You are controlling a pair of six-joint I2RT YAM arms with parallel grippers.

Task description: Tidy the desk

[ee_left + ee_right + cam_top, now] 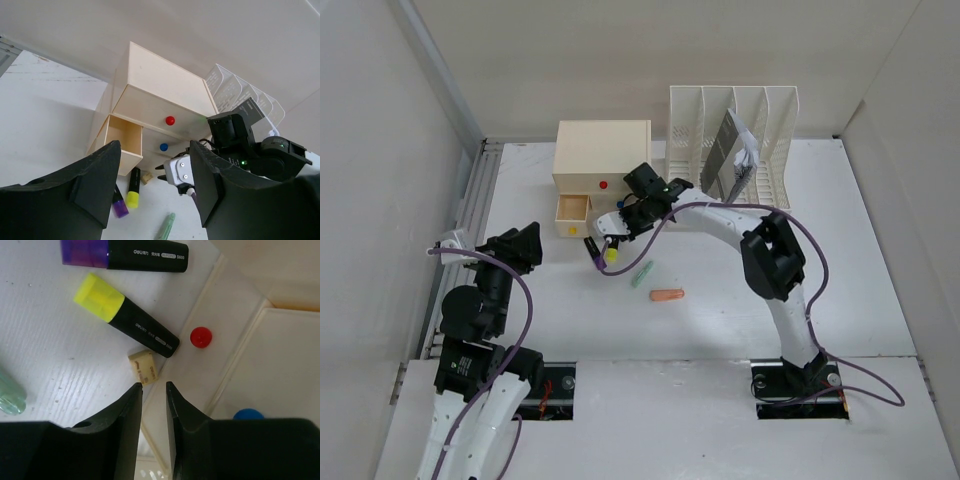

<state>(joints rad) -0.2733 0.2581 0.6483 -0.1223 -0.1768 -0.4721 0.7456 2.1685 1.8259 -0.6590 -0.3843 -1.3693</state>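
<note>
On the desk (50,355), a green pen (10,395), half out of frame.

The top view looks down on the whole desk (880,260) from above its near edge, with the drawer box (602,150) far back. The left wrist view faces the box's front, high up and some way off. The right wrist view looks straight down, close beside it. All share the yellow marker (611,254).

My left end effector (155,160) shows its fingers spread wide. Between them I see the cream drawer box (160,95), its lower-left drawer (122,145) open, with a yellow highlighter (133,188) and a purple highlighter (120,206) on the desk (45,130) beside it.
</note>
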